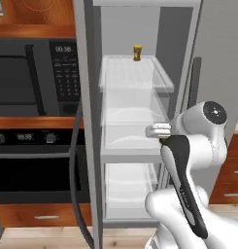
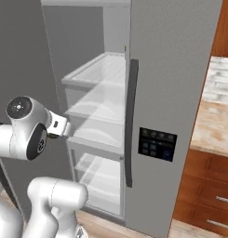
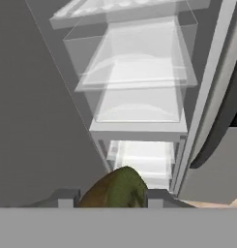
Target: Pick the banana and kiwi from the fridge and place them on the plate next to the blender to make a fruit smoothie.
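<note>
Kiwi (image 3: 116,188) sits at the bottom centre of the hand view, an olive-brown lump wedged between the two dark fingertips (image 3: 65,197), so the gripper (image 3: 110,197) is pinched shut on it. Behind it in that view the fridge (image 3: 139,128) interior runs upward through the frame: translucent drawers stacked above a grey divider, with a lower white shelf just past the fruit.

From the left base view the arm rises out of the lower right and bends toward the fridge's open compartment in the middle of the frame. The wrist ends at the right edge of the middle drawer; the gripper itself is too hidden by the arm there to judge. That view also gives what the others lack: a small yellow-gold jar (image 1: 137,52) standing on the top shelf near the upper centre, and a black microwave (image 1: 35,78) over a black oven (image 1: 33,165) filling the left side.

In the right base view the arm comes up from the lower left, its wrist reaching in toward the drawers at mid-left. Here the closed fridge door takes the centre, with its long dark handle (image 2: 130,123) and dark control panel (image 2: 156,144), and wooden drawers (image 2: 204,190) under a pale counter (image 2: 217,116) at the right edge.
</note>
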